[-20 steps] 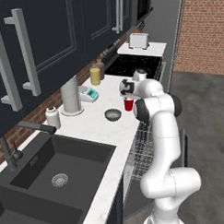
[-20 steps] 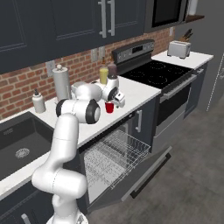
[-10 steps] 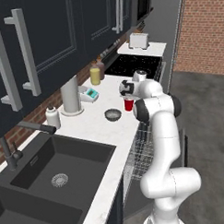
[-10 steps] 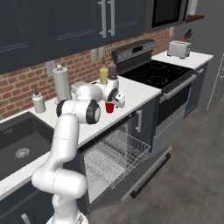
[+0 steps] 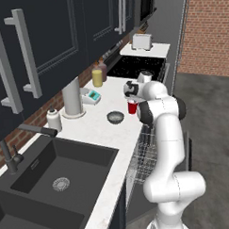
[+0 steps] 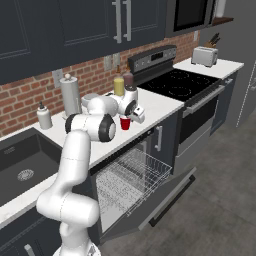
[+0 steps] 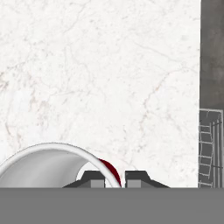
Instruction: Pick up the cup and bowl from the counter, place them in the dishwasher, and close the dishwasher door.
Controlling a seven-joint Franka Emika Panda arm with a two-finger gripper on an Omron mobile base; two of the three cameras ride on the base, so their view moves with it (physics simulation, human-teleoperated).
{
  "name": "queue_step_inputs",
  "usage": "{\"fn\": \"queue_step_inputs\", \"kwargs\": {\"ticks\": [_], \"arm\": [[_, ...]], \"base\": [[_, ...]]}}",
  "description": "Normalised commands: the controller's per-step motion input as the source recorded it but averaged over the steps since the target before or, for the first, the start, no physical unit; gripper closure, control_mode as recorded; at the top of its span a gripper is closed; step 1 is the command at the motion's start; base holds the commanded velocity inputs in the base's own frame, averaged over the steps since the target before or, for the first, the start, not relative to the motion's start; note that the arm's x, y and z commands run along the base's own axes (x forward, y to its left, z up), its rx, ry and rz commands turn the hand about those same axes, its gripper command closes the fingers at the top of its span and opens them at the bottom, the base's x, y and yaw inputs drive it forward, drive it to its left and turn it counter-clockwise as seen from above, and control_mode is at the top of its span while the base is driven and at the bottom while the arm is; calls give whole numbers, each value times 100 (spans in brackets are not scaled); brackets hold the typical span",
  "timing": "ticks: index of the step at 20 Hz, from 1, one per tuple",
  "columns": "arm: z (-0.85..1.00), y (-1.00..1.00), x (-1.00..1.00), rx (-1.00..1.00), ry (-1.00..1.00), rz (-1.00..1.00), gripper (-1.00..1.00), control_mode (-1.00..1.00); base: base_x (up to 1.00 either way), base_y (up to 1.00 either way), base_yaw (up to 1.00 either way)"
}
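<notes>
White marbled counter (image 5: 100,131), end effector (image 7: 115,178) pinching red cup (image 5: 132,107) rim, bowl (image 5: 115,117) beside it in left base view

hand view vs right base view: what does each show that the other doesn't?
Hand view alone: the fingertips pinching the wall of the cup, one inside its white interior, one outside.
Right base view alone: the dishwasher door dropped open, the cooktop, the toaster, the sink, the yellow jar.
Both: the cup, the white counter and the wire rack.
</notes>
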Motion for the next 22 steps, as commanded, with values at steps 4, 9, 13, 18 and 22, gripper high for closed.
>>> {"fn": "queue_step_inputs", "kwargs": {"ticks": [4, 9, 13, 18, 22], "arm": [[-4, -35, -34, 0, -4, 0, 100, -100], [0, -53, -47, 0, -6, -3, 100, -100], [0, -82, -67, 0, -9, -5, 100, -100], [0, -97, -84, 1, -10, -4, 100, -100], [-13, -88, -94, 4, -13, -2, 100, -100]], "base": [[0, 0, 0], [0, 0, 0], [0, 0, 0], [0, 0, 0], [0, 0, 0]]}}
